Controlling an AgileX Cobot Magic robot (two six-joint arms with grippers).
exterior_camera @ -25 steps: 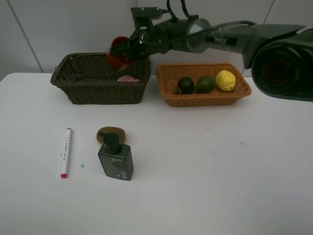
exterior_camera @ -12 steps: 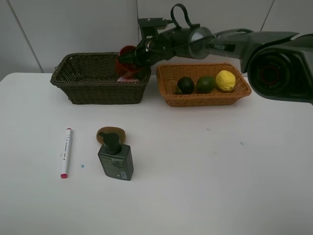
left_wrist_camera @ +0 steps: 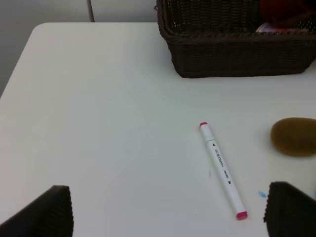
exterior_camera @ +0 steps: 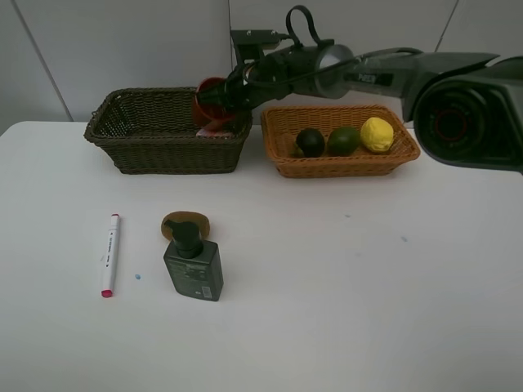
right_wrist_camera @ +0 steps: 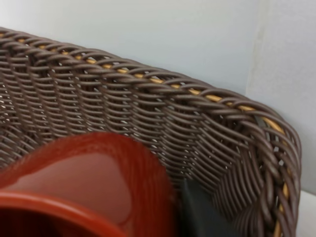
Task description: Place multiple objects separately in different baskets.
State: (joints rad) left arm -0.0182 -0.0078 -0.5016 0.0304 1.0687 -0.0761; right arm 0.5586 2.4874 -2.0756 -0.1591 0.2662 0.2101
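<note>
A red cup (exterior_camera: 211, 102) sits tilted at the right end of the dark olive-brown basket (exterior_camera: 163, 151), above a pink bottle (exterior_camera: 211, 131). My right gripper (exterior_camera: 225, 96) is at the cup. In the right wrist view the cup (right_wrist_camera: 89, 173) fills the foreground beside one dark finger (right_wrist_camera: 197, 212) against the basket wall (right_wrist_camera: 148, 108); the jaw gap is hidden. The white marker (exterior_camera: 109, 255), brown kiwi (exterior_camera: 186, 220) and dark green pump bottle (exterior_camera: 193, 265) lie on the table. My left gripper (left_wrist_camera: 168, 212) hangs open above the table near the marker (left_wrist_camera: 222, 170) and kiwi (left_wrist_camera: 295, 137).
The light orange-tan basket (exterior_camera: 343, 167) at the back right holds a dark round fruit (exterior_camera: 310, 142), a green avocado (exterior_camera: 344, 140) and a yellow lemon (exterior_camera: 377, 134). The right arm stretches across above this basket. A wall stands close behind both baskets.
My right gripper carried the red cup right and down into the dark basket's right end. The cup now shows its open rim, tilted a little differently from half a second ago.
</note>
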